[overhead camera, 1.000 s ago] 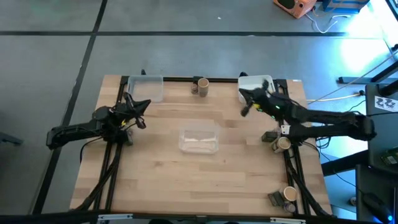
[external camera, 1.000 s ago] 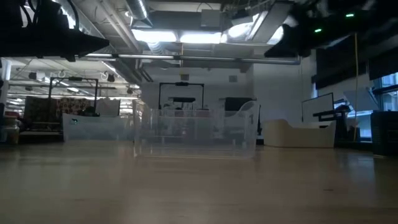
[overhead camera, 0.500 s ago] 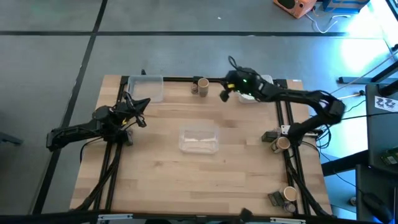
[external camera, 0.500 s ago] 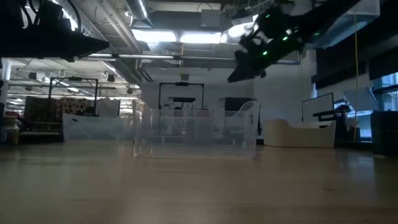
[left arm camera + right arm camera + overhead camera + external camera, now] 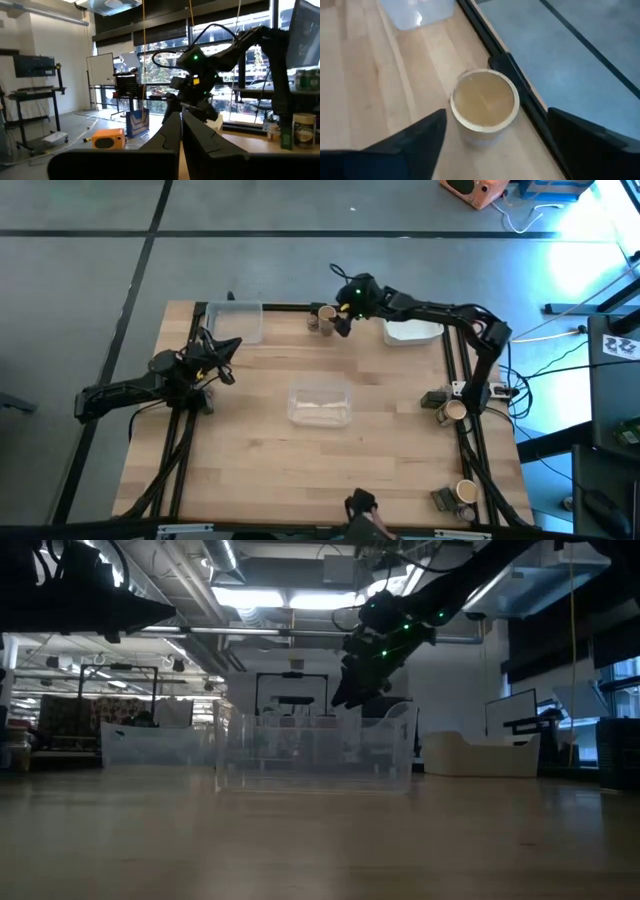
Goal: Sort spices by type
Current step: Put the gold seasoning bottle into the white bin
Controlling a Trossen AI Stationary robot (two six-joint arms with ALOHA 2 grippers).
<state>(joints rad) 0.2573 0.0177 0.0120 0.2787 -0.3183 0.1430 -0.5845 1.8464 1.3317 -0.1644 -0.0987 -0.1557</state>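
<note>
Pale wooden boards make up the table [image 5: 320, 470], ringed by a dark rail, with grey floor all round; on it the spices lie scattered, and sorting looks barely begun. A tan jar [image 5: 325, 315] with a pale round top stands at the upper middle of the high view, just inside the back rail, with a smaller dark container [image 5: 313, 325] touching its left side; two more pairs sit along the right edge, one at mid-right [image 5: 447, 406] and one at lower right [image 5: 456, 495].

The right gripper [image 5: 343, 322] hovers just beside the tan jar; in its wrist view the jar [image 5: 485, 102] shows from above between two widely spread fingers [image 5: 415, 137], neither touching it, so the step in hand seems to be the reach for this jar. The next move likely calls for a straight descent, then closing on the jar's sides without knocking the dark container next to it or catching the rail [image 5: 512, 75] close behind.

The left gripper [image 5: 222, 360] waits at the middle left of the high view, its fingers [image 5: 165, 145] pressed together on nothing. A clear tray [image 5: 320, 404] sits mid-table, another [image 5: 232, 320] at upper left, and a white tray [image 5: 412, 330] at upper right beneath the right arm; which tray takes this kind I cannot tell.
</note>
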